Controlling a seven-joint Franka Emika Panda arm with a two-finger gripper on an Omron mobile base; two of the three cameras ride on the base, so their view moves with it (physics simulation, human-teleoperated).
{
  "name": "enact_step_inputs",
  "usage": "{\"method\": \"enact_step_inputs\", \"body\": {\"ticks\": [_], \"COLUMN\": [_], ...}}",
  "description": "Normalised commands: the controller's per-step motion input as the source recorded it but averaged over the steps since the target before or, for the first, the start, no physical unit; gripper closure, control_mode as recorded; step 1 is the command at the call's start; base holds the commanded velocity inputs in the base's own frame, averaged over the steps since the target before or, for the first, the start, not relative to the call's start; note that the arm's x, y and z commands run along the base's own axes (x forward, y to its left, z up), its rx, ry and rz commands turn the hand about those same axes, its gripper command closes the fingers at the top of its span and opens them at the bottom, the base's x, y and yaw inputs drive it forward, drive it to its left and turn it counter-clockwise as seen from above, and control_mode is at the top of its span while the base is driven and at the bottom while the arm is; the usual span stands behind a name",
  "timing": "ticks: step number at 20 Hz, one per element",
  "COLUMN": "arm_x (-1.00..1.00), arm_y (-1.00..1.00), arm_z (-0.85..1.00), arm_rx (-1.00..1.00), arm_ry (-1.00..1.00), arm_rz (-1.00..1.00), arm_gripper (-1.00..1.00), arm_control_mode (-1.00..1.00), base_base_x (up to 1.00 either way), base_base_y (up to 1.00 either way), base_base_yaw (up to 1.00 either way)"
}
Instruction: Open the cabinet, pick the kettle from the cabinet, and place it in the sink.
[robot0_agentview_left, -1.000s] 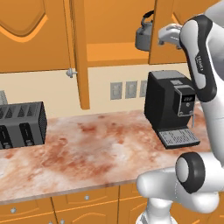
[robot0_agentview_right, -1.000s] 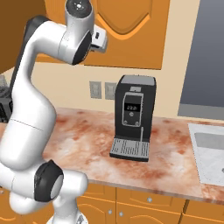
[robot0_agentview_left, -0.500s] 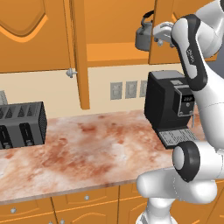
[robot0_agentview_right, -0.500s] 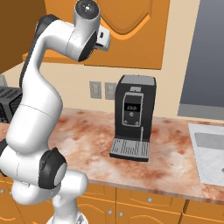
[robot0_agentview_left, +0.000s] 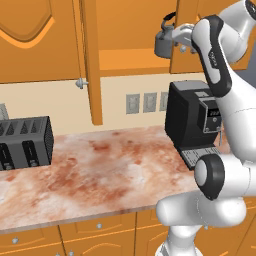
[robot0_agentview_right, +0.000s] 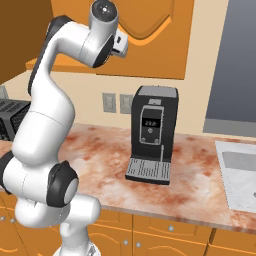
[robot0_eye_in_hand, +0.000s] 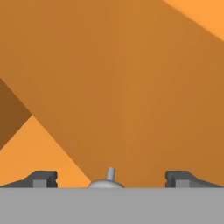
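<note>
The cabinet (robot0_agentview_left: 125, 35) stands open, its door (robot0_agentview_left: 92, 60) swung out edge-on toward the left base camera with a small round knob (robot0_agentview_left: 81, 83) at its lower edge. On the cabinet's bottom shelf, at about 1 o'clock in the left base view, sits the grey kettle (robot0_agentview_left: 163, 42), upright, its thin black handle arching over the lid. The white arm reaches up to the shelf and the tool (robot0_agentview_left: 181, 40) is just beside the kettle at its 3 o'clock side; whether they touch cannot be told from there. In the hand view the tool (robot0_eye_in_hand: 111, 179) is released, its two dark fingertips (robot0_eye_in_hand: 41, 178) set wide apart at 7 and 5 o'clock, with a closed cabinet door's rounded grey knob and its thin stem between them at 6 o'clock, apart from either tip, against the orange wood of the door's outer face. Below the cabinet, a black coffee machine (robot0_agentview_right: 151, 134) stands on the reddish marble bench (robot0_agentview_left: 100, 175) against the wall, under a row of wall outlets (robot0_agentview_left: 147, 102). A black toaster (robot0_agentview_left: 22, 142) sits at 9 o'clock on the bench in the left base view. In the right base view the light grey sink (robot0_agentview_right: 240, 172) lies at 3 o'clock, well apart from the coffee machine.
</note>
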Motion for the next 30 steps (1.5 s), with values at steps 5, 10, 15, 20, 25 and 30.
{"method": "enact_step_inputs", "body": {"ticks": [5,10,15,20,25,30], "arm_x": [0.15,0.03,0.01,0.13,0.29,0.20], "arm_y": [0.03,0.10,0.10,0.08,0.00,-0.03], "arm_z": [-0.06,-0.12,-0.17,-0.14,0.00,0.00], "arm_rx": [0.02,0.02,0.00,0.01,0.05,0.06], "arm_ry": [0.01,0.00,0.00,0.00,-0.01,0.00], "arm_rz": [0.00,-0.01,-0.02,-0.03,0.00,0.00], "arm_gripper": [-1.00,-1.00,-1.00,-1.00,1.00,1.00], "arm_control_mode": [-1.00,-1.00,-1.00,-1.00,-1.00,-1.00], "base_base_x": [0.00,0.00,0.00,0.00,0.00,0.00], "base_base_y": [0.00,0.00,0.00,0.00,0.00,0.00], "base_base_yaw": [0.00,0.00,0.00,0.00,0.00,0.00]}}
